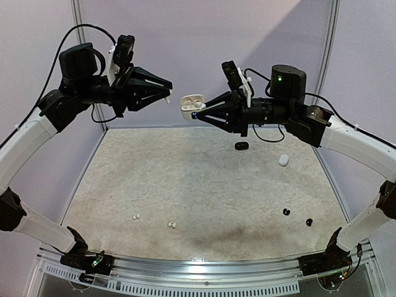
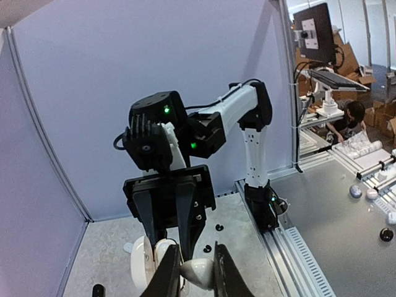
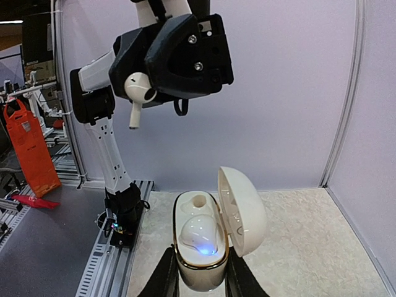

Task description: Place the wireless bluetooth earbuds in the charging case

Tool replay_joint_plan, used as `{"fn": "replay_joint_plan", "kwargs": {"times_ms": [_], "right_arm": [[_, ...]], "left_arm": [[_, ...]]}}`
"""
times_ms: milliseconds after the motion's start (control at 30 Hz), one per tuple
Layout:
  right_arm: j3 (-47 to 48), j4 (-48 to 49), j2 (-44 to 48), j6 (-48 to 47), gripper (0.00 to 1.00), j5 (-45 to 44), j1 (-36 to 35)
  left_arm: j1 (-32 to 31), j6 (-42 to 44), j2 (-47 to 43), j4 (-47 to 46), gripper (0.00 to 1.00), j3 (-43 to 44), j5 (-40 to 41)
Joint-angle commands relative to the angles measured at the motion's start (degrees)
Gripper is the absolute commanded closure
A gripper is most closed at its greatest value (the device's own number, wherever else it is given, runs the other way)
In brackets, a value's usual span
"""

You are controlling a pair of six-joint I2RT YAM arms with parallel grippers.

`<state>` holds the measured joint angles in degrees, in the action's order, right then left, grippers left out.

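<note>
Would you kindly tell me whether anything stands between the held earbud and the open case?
Nothing visible does. Only open air separates the earbud from the case; its lid is swung aside, and one socket is empty.

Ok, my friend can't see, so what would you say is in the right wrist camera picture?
An open white charging case sits pinched in the right gripper, lid flipped to the right, with one seated earbud glowing blue and one socket empty. Above it, the left gripper holds a white earbud, stem pointing down.
</note>
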<state>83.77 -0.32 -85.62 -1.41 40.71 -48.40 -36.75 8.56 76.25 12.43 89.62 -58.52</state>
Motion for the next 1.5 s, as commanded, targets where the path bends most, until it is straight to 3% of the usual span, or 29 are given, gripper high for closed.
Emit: {"fn": "replay_joint_plan", "kwargs": {"times_ms": [0, 133, 500, 667, 1467], "right_arm": [[-0.71, -1.91, 0.91, -5.22, 0.99, -3.49, -3.47], [-1.76, -1.38, 0.75, -7.1, 0.99, -6.08, -5.47], [-2.91, -0.3, 0.81, -8.19, 0.99, -8.17, -8.1], [-2.56, -0.29, 0.73, -8.69, 0.98, -6.8, -8.21], [-1.16, -0.76, -1.01, -10.34, 0.98, -4.44, -9.43]], "left_arm": [[-2.18, 13.17, -2.12, 11.25, 1.0, 1.01, 1.84], [-4.18, 22.43, -1.72, 20.38, 1.0, 2.45, 1.88], [-4.29, 25.1, -0.72, 22.97, 1.0, 2.43, 2.75], [-4.29, 31.14, 0.44, 27.41, 1.0, 3.53, 4.51], [-5.69, 34.24, 0.28, 27.76, 1.0, 2.72, 4.71]]}}
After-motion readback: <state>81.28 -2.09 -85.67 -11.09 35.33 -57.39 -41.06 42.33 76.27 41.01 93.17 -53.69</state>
